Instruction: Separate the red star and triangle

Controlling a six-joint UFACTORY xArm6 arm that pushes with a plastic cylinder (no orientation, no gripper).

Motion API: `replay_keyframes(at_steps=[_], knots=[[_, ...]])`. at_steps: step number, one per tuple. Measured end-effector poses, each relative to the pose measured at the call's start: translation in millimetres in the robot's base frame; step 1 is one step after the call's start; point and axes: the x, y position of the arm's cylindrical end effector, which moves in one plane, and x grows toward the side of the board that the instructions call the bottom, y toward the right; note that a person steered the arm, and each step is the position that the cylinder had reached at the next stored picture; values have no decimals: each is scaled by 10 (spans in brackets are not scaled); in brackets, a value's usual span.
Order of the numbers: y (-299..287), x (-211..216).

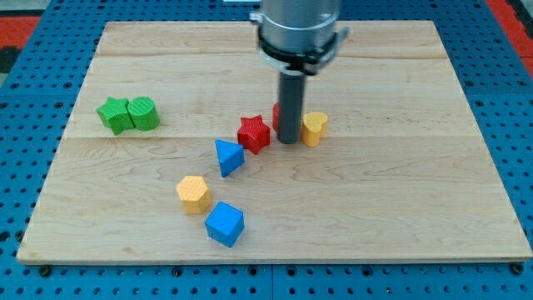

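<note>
A red star (254, 133) lies near the board's middle. A blue triangle (227, 156) lies just to its lower left, close to or touching it. My tip (288, 141) stands just right of the red star, between it and a yellow heart (314, 127). A second red block (276, 112) is mostly hidden behind the rod; its shape cannot be made out.
A green star (113, 114) and a green rounded block (144, 112) sit together at the view's left. A yellow hexagon (193, 193) and a blue cube (225, 223) lie near the bottom. The wooden board (433, 208) ends on a blue pegboard surround.
</note>
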Motion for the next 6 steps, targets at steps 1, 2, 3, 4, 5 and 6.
replay_keyframes(at_steps=[1, 2, 3, 4, 5, 6], knots=[[113, -280], [-153, 452], [-691, 458], [-609, -13], [-185, 59], [-137, 528]])
